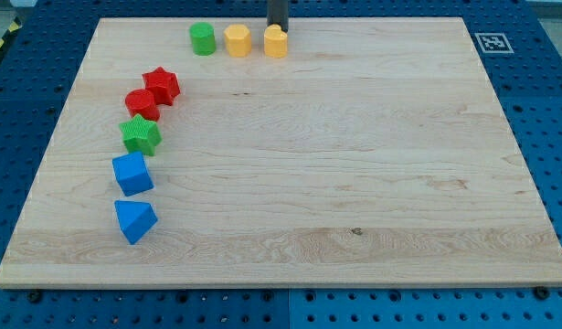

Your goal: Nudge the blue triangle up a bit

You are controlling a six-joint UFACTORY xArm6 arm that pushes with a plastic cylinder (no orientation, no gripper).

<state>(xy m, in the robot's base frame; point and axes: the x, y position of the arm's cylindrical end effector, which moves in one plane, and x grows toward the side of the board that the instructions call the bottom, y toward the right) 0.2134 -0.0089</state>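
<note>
I take this as the approach step, with no contact made on the blue triangle point(135, 220), which lies near the bottom-left corner of the bench point(354, 164). Just above the triangle sits a blue cube point(132, 173), then a green star point(141, 134), a red block point(142, 103) and a red star point(161, 85) climbing away from it. My tip point(277, 28) is far from the triangle, up and to the view's right, touching or just behind a yellow block point(276, 42); a second yellow block point(237, 40) and a green cylinder point(203, 38) stand beside that.

The tool is a bare rod, so nothing spreads or pinches.

Next I judge the tip must travel below the triangle, then push upward briefly, stopping short of the blue cube.

The only marking is a square fiducial tag point(490, 42), diagonally opposite the triangle; no readable writing.
</note>
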